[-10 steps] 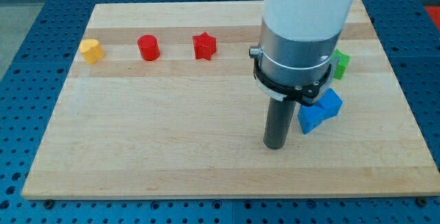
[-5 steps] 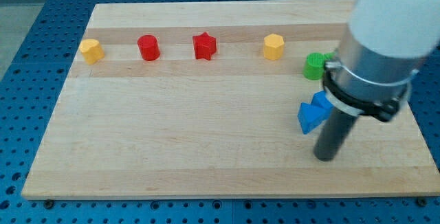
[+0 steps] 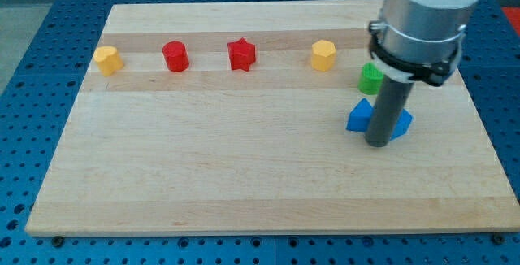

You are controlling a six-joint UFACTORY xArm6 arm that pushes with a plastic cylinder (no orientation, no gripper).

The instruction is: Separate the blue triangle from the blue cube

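Observation:
Two blue blocks lie at the board's right side, and my dark rod stands between them. The blue block on the view's left (image 3: 358,117) has a peaked top and looks like the triangle. The blue block on the right (image 3: 401,123) is mostly hidden behind the rod, so its shape is unclear; it seems to be the cube. My tip (image 3: 379,144) rests on the board just below the narrow gap between them and touches or nearly touches both.
A green block (image 3: 370,78) sits just above the blue pair, partly hidden by the arm. Along the top of the wooden board (image 3: 244,167) lie a yellow block (image 3: 107,58), a red cylinder (image 3: 175,55), a red star (image 3: 241,54) and a yellow hexagon (image 3: 323,54).
My tip swung from the left of the blue pair round below it, then up between the two blocks. The left blue block shifted upward, the right one slightly right, and they now lie on either side of the rod.

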